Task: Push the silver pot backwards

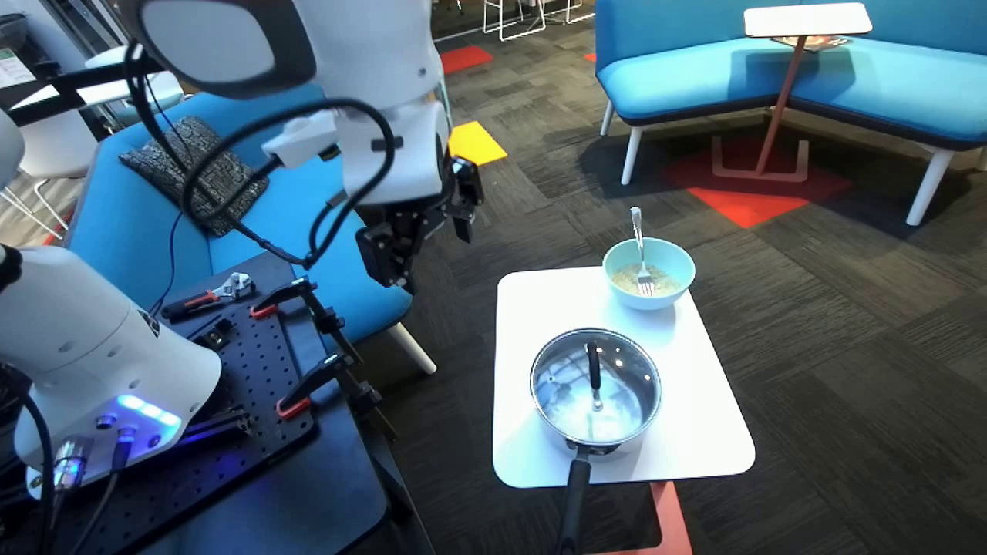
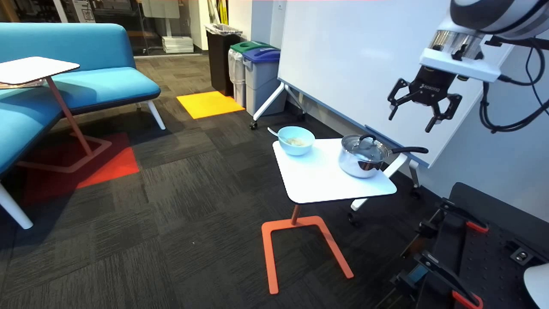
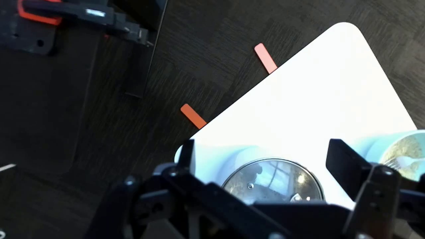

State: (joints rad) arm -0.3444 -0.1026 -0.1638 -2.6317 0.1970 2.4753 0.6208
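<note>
The silver pot [image 1: 551, 401] stands on a small white table [image 1: 532, 308], under a glass lid with a black knob. In an exterior view its long black handle [image 1: 574, 493] sticks out past the table's edge. The pot also shows in an exterior view [image 2: 354, 165], with the handle pointing toward the robot's side. My gripper [image 2: 411, 119] is open and empty, in the air above and apart from the pot. In the wrist view the pot's lid [image 3: 272, 179] shows between the open fingers [image 3: 261, 149]; its lower part and the handle are hidden by the gripper.
A pale green-blue bowl [image 1: 648, 303] with food and a fork [image 1: 640, 254] stands near the pot on the white table. The robot's black mounting table [image 1: 339, 478] carries clamps [image 1: 308, 385] and a wrench [image 1: 208, 297]. A whiteboard [image 2: 364, 64] stands behind, and blue sofas [image 1: 694, 73] are around.
</note>
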